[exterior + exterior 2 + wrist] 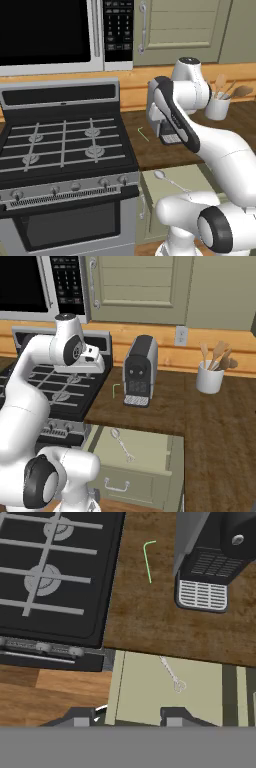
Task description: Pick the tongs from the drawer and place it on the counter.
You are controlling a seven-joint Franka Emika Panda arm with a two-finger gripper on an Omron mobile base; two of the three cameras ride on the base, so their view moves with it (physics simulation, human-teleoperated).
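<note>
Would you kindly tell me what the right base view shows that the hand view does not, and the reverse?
Right base view alone: the white cup of wooden utensils, the wall outlet, the microwave, the drawer's silver handle.
Hand view alone: the gripper, jaws parted, above the drawer.
Both: the slim silvery tongs in the open olive-beige drawer, the dark wood counter, the coffee machine, the stove.

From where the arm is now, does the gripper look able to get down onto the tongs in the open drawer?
Probably yes: the tongs lie exposed in the open drawer, only their far end covered by the counter's edge, with the gripper above.
</note>
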